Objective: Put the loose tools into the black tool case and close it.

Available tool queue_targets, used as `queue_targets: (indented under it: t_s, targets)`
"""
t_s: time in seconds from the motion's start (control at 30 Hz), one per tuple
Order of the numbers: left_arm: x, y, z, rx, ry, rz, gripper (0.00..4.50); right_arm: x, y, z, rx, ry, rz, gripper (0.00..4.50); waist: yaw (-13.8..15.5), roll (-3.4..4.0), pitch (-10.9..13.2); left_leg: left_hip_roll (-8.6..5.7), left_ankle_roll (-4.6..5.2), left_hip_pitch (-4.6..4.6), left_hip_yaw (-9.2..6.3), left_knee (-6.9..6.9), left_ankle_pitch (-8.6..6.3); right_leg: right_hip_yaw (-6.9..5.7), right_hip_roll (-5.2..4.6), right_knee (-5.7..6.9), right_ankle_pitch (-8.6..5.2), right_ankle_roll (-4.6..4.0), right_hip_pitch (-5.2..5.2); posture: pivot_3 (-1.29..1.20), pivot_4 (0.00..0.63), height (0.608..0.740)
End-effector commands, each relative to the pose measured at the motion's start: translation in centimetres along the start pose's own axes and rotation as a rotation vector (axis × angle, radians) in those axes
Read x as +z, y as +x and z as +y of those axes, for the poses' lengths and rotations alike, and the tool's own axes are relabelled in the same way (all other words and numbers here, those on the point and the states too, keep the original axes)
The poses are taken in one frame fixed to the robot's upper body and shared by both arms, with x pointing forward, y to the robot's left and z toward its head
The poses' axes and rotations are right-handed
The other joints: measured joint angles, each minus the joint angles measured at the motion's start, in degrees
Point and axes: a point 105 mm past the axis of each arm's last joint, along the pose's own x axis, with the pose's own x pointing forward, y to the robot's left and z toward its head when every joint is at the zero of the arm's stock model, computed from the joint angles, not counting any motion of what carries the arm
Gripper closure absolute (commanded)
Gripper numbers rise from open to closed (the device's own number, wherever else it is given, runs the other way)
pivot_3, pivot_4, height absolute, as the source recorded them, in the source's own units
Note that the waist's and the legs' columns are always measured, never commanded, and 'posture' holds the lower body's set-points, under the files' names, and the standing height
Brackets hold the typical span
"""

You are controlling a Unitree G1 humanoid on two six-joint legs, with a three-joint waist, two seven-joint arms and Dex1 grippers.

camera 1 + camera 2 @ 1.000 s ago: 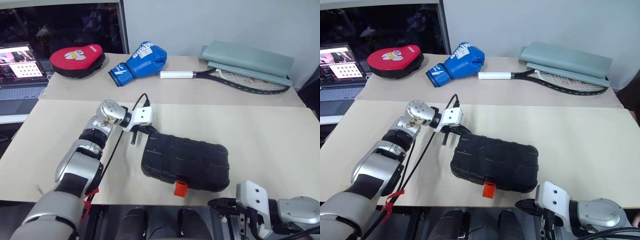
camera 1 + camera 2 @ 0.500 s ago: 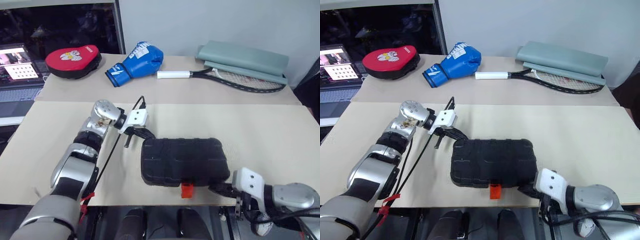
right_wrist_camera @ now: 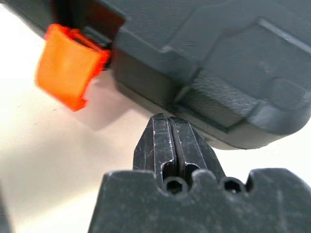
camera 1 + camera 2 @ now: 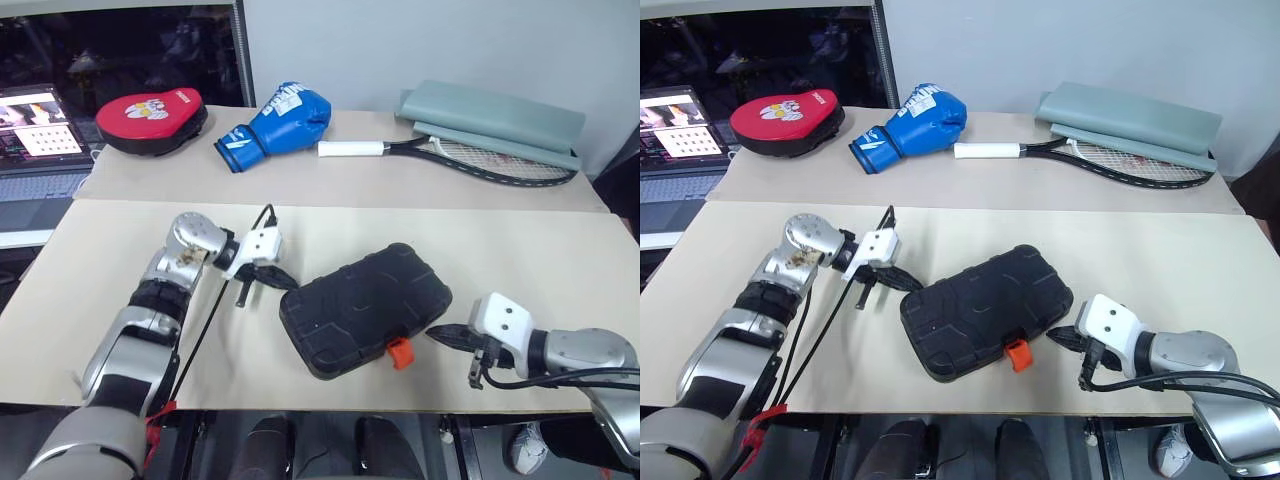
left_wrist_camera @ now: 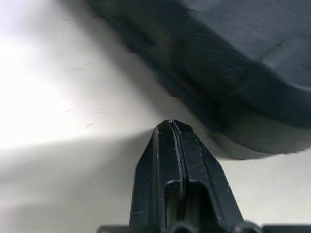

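- The black tool case (image 4: 365, 308) lies closed on the desk (image 4: 520, 260), turned at an angle; you see its ribbed lid uppermost and no writing readable on it.
- The orange latch (image 4: 400, 352) sticks out from the case's near edge.
- Left gripper (image 4: 283, 280): fingers clenched together, empty, tip just beside the case's left corner.
- Right gripper (image 4: 445, 335): fingers clenched together, empty, tip at the case's right near corner, beside the latch; you cannot tell whether it touches.
- Blue boxing glove (image 4: 280, 118): well behind the case; white lettering on it, too small for you to read.
- Red-and-black punch pad (image 4: 152, 108): left of the glove, markings unreadable.
- Racket (image 4: 450, 152) and grey cover (image 4: 492, 115): behind the case, to its right.
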Motion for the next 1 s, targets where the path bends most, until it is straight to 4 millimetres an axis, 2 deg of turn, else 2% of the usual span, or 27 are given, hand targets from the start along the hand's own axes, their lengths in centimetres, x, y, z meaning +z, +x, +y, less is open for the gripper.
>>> queue_targets:
  t_s: [0.03,0.07,0.17,0.2,0.27,0.37,0.47,0.6,0.83,1.0]
  targets:
    - [4.1,-1.7,1.9,0.025,-0.070,-0.128,4.49,1.5,-1.4,0.5,0.023,-0.011,-0.051,4.50,0.1,0.00,0.0,-0.02,0.00,-0.03,-0.01,0.02,0.00,-0.01,0.00,-0.01,0.00,0.01,0.01,0.00,0.150,0.737]
    - [4.6,-1.9,2.1,0.018,-0.082,-0.144,4.49,1.6,-1.5,0.6,0.028,-0.008,-0.056,4.50,0.1,0.00,0.0,-0.02,0.00,-0.05,-0.01,0.03,0.00,-0.01,-0.01,-0.01,0.00,0.03,0.01,0.00,0.150,0.737]
    - [9.5,-0.3,0.8,-0.144,-0.051,-0.236,4.49,2.4,-2.2,1.4,0.042,0.031,-0.103,4.50,0.0,0.00,0.0,-0.04,0.04,-0.08,-0.01,0.04,-0.03,0.00,-0.03,-0.04,-0.01,0.07,0.01,0.00,0.150,0.737]
    - [10.3,0.8,-0.3,-0.211,0.006,-0.212,4.49,2.8,-2.4,1.7,0.048,0.039,-0.116,4.50,0.1,0.00,0.0,-0.03,0.05,-0.09,-0.01,0.05,-0.03,0.00,-0.03,-0.03,-0.01,0.07,-0.02,0.00,0.150,0.737]
    - [10.7,2.2,-2.0,-0.308,0.083,-0.164,4.49,3.2,-2.7,2.2,0.055,0.048,-0.130,4.50,0.1,0.00,0.0,-0.03,0.05,-0.14,-0.07,0.04,-0.04,0.00,-0.07,-0.03,-0.01,0.07,-0.03,0.00,0.150,0.737]
    - [10.2,3.9,-4.0,-0.416,0.194,-0.090,4.49,3.9,-2.9,3.2,0.080,0.066,-0.148,4.50,-0.1,0.01,0.0,-0.03,0.04,-0.12,-0.06,0.05,-0.04,0.05,-0.08,-0.02,-0.01,0.06,-0.03,0.00,0.150,0.737]
    - [9.2,5.2,-4.9,-0.471,0.279,-0.022,4.49,4.1,-2.9,4.0,0.087,0.070,-0.137,4.50,-0.4,0.01,0.0,0.03,0.04,-0.06,-0.02,0.02,-0.04,0.14,-0.04,0.03,0.00,0.02,-0.04,0.00,0.150,0.737]
    - [7.5,7.8,-5.3,-0.514,0.357,0.052,4.49,3.1,-2.1,5.6,0.084,0.081,-0.088,4.50,0.2,0.01,0.0,0.02,0.04,-0.01,-0.02,0.06,-0.04,0.11,-0.01,0.04,-0.01,0.00,0.03,0.00,0.150,0.737]
    - [5.4,8.9,-5.5,-0.532,0.419,0.115,4.49,1.4,-0.9,6.2,0.045,0.098,-0.014,4.50,0.2,0.02,0.0,-0.02,0.09,-0.04,-0.03,0.17,-0.06,0.07,-0.06,-0.07,-0.01,0.07,0.14,0.00,0.150,0.737]
    - [5.7,9.0,-5.4,-0.522,0.398,0.088,4.49,0.8,-0.5,6.7,0.049,0.110,0.001,4.50,0.2,0.02,0.0,0.02,0.09,0.21,-0.04,0.17,-0.06,0.04,-0.04,-0.08,-0.18,0.30,0.40,0.00,0.150,0.737]
